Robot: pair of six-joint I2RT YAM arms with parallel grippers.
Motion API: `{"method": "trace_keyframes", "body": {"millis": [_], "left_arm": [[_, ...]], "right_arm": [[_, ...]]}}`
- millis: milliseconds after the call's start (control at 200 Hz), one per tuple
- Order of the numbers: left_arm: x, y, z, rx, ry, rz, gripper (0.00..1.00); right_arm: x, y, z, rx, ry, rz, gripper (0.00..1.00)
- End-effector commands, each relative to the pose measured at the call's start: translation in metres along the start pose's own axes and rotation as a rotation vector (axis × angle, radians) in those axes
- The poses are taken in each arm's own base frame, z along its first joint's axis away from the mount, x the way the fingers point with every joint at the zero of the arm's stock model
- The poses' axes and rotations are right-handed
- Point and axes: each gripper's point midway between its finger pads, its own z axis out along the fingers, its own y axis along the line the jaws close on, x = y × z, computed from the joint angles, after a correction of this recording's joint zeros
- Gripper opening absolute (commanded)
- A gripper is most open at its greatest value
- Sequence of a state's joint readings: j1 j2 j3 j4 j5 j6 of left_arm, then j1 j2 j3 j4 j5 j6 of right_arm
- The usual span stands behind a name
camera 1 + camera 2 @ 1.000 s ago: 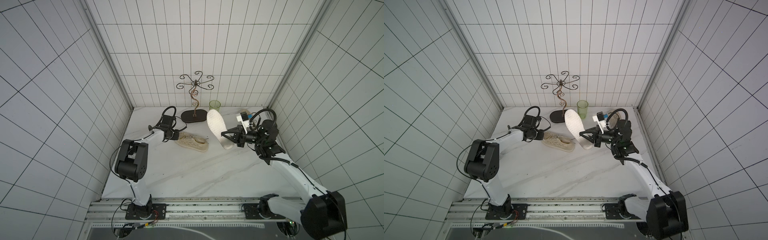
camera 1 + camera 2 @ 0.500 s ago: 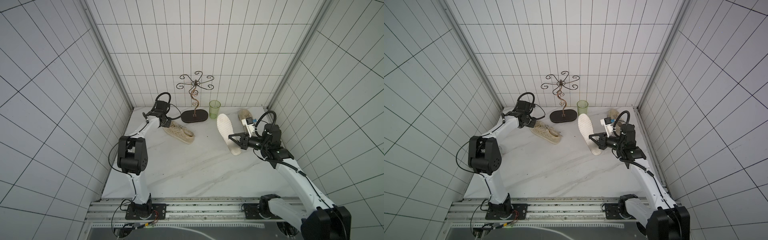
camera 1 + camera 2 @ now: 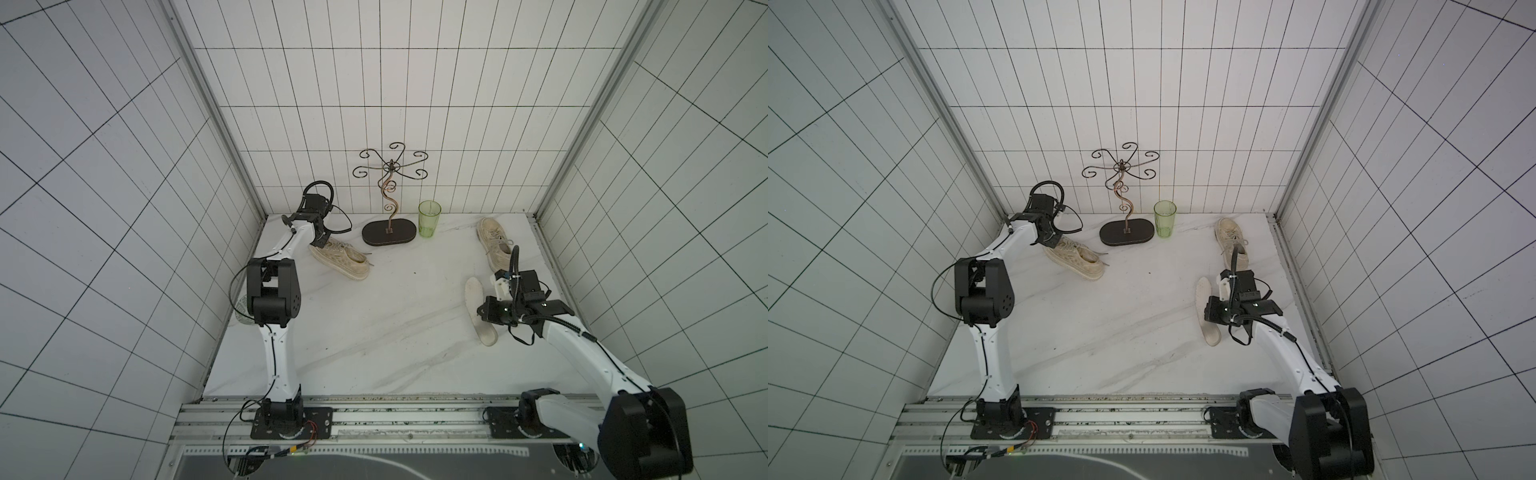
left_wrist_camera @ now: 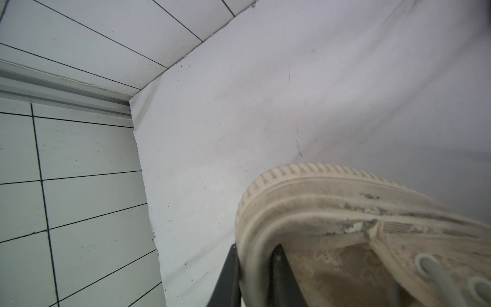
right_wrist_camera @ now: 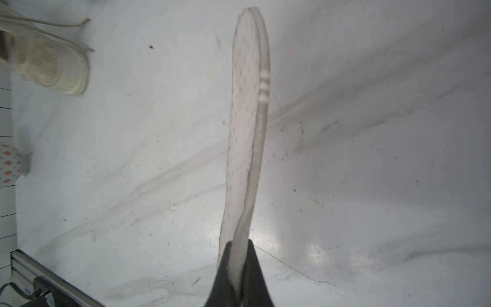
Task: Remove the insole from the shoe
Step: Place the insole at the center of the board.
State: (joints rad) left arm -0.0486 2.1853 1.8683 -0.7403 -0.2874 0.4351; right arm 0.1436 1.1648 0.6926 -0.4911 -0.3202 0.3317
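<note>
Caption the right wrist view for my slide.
Right gripper shut on the insole, held edge-on over the table, shoe beyond.

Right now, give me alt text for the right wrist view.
The right end effector pinches a pale perforated insole, seen edge-on against the white marble table. A worn beige shoe lies apart in one corner.

Marbled table (image 3: 374, 332) carries wire stand (image 3: 388, 235), green cup (image 3: 429, 218), left shoe (image 3: 343, 259), right shoe (image 3: 494, 247), seemingly insole (image 3: 472, 293).
</note>
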Motion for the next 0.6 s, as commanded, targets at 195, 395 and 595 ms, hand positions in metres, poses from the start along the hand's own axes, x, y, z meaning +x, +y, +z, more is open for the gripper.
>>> {"method": "trace_keyframes", "body": {"millis": [195, 395, 595], "left_arm": [[0.006, 0.022, 0.042, -0.093, 0.059, 0.046, 0.00], [0.002, 0.035, 0.038, -0.128, 0.047, 0.001, 0.26], [-0.007, 0.058, 0.018, -0.179, 0.015, -0.071, 0.50]], "right_arm": [[0.055, -0.068, 0.042, 0.283, 0.232, 0.091, 0.00], [0.050, -0.081, 0.031, 0.382, 0.207, 0.114, 0.24], [0.042, -0.087, 0.021, 0.438, 0.179, 0.120, 0.74]]}}
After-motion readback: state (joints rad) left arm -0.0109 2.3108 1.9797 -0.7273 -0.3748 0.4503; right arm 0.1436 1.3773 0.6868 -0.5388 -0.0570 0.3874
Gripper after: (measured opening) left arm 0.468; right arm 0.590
